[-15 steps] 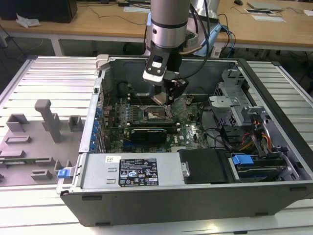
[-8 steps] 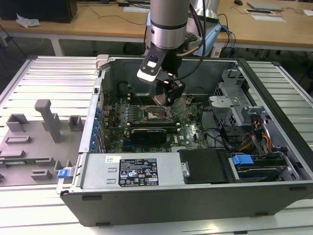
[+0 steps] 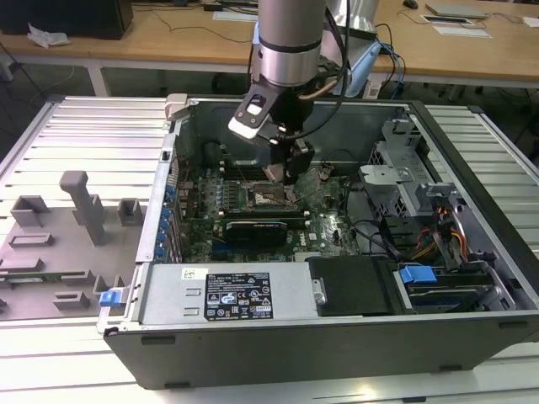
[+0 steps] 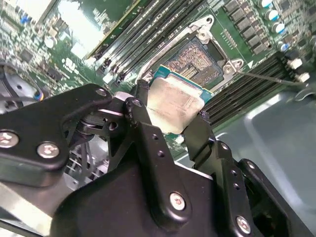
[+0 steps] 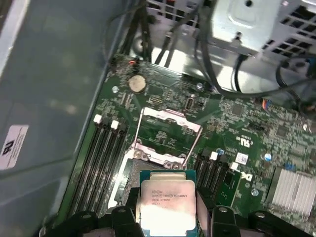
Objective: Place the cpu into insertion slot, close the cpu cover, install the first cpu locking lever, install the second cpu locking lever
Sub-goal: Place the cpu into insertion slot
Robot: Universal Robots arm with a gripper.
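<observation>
Second wrist view: the gripper (image 4: 172,109) pinches the cpu (image 4: 170,104) by its edges, just above the bare insertion slot (image 4: 195,61); beyond it, the cpu cover (image 5: 171,118) stands open.

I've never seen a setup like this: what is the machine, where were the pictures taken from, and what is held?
It is a robot arm working over an open computer case. The exterior view looks on from off the arm; both wrist views come from cameras riding on it. Its gripper is shut on the cpu, a thin silver square, held near the insertion slot on the green circuit board, not yet in it. The cpu cover stands open.
</observation>
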